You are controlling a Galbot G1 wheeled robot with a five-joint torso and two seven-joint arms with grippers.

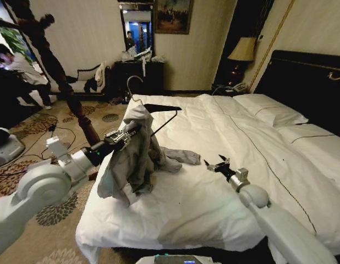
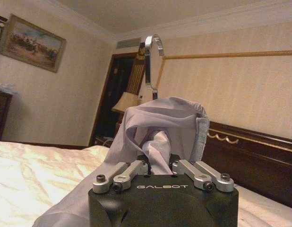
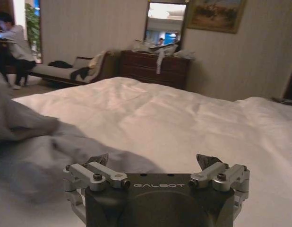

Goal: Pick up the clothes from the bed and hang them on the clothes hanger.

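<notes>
Background stuff: there's a dark wooden dresser (image 1: 138,74) against the far wall with a tall mirror (image 1: 137,28) above it and a framed painting (image 1: 173,15) just beside the mirror. A bedside lamp (image 1: 243,50) with a cream shade sits in the corner near the headboard. A tall dark turned-wood coat stand (image 1: 59,70) rises on the left over a patterned floral carpet (image 1: 60,210), and a long bench (image 3: 65,72) along the wall has dark and white garments (image 1: 96,78) draped over it.
</notes>
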